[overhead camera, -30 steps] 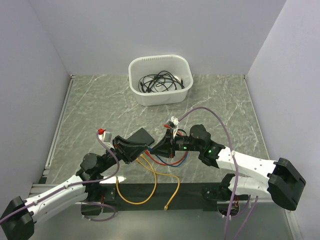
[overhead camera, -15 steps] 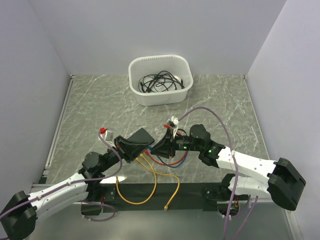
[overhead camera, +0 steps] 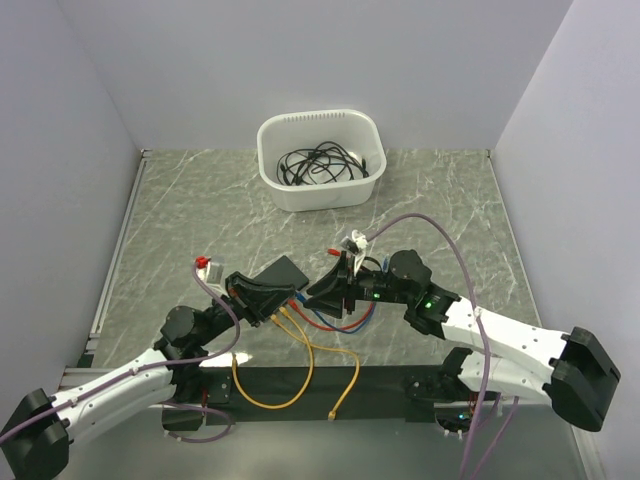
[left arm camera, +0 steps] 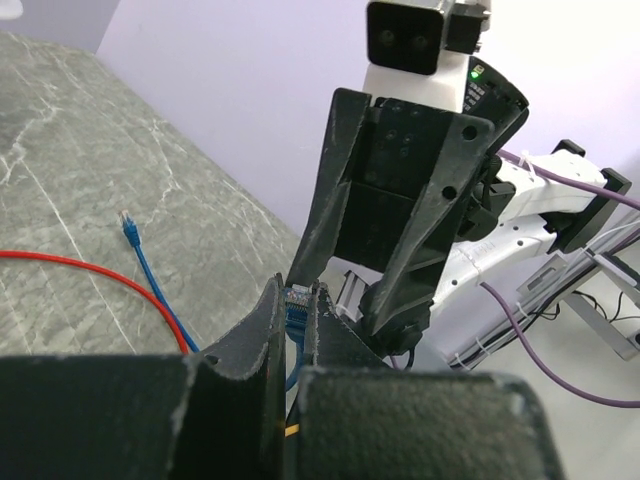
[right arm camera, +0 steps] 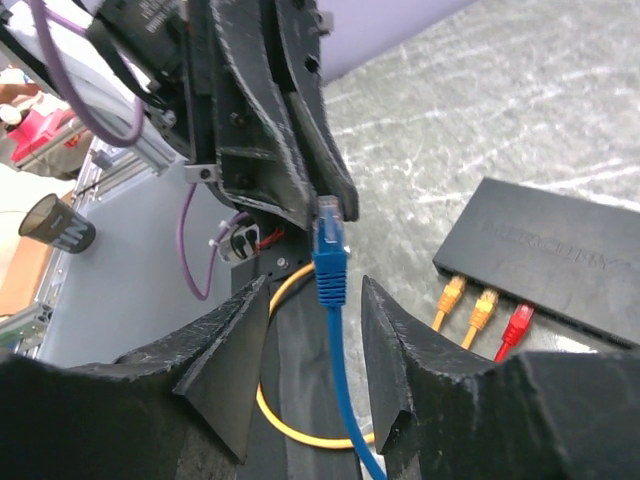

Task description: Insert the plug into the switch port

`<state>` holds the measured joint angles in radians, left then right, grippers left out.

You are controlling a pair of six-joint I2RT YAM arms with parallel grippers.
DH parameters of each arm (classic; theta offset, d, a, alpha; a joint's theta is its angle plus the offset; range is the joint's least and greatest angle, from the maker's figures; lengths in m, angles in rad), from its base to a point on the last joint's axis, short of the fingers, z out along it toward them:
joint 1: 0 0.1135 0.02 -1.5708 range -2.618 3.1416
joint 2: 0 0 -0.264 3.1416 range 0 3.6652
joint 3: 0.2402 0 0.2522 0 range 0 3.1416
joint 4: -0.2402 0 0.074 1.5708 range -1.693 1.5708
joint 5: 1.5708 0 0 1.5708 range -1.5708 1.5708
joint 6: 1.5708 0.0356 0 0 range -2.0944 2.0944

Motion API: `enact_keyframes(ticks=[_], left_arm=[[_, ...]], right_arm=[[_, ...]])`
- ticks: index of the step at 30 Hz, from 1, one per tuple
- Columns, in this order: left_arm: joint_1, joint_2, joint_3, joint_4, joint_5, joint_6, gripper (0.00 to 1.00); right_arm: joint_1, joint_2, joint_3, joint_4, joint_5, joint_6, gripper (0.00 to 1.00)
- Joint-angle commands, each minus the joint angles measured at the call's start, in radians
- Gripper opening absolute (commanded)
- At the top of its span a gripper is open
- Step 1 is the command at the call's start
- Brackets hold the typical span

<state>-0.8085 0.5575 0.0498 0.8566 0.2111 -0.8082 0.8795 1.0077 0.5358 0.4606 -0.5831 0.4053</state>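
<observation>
The blue plug [right arm camera: 330,248] hangs on its blue cable between my two grippers, just in front of the switch. My left gripper [left arm camera: 297,290] is shut on the plug's tip [left arm camera: 297,308]. My right gripper [right arm camera: 312,300] is open, a finger on each side of the plug's boot, not touching it. The switch is a flat black box [right arm camera: 560,245] on the table [overhead camera: 283,272]. Its row of ports faces the arms and holds two yellow plugs [right arm camera: 452,294] and a red plug [right arm camera: 518,325]. In the top view both grippers [overhead camera: 290,298] [overhead camera: 320,293] meet beside the switch, the blue plug showing between their fingertips.
A white tub [overhead camera: 322,158] with black cables stands at the back. Yellow cables [overhead camera: 300,370], a red cable [left arm camera: 90,270] and a second blue cable end [left arm camera: 127,222] lie loose on the table in front of the switch. Purple robot cables [overhead camera: 440,250] arch over the arms.
The right arm's wrist and forearm have shifted slightly to the right. The left arm has hardly moved and keeps hold of the blue plug.
</observation>
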Motion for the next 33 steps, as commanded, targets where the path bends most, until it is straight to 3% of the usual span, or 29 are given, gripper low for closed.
enact_keyframes(ticks=[1,15,24,28,30,33], left_arm=[[-0.001,-0.008,-0.146,0.019,-0.01,-0.006,0.01],[-0.001,0.013,-0.156,0.047,-0.006,-0.013,0.01],[-0.001,0.005,-0.159,0.039,-0.01,-0.014,0.01],[-0.001,0.004,-0.159,0.033,-0.015,-0.014,0.01],[0.0,0.002,-0.157,0.021,-0.024,-0.014,0.01],[-0.001,-0.001,-0.154,-0.004,-0.047,-0.016,0.09]], right_arm=[[0.004,0.028,0.032,0.024,0.005,-0.005,0.49],[0.003,0.078,0.058,0.049,0.0,0.018,0.33],[0.004,0.097,0.07,0.052,-0.009,0.023,0.13],[0.004,0.101,0.067,0.056,-0.02,0.024,0.0],[0.004,0.095,0.066,0.058,-0.023,0.024,0.0],[0.004,0.088,0.056,0.061,-0.023,0.024,0.0]])
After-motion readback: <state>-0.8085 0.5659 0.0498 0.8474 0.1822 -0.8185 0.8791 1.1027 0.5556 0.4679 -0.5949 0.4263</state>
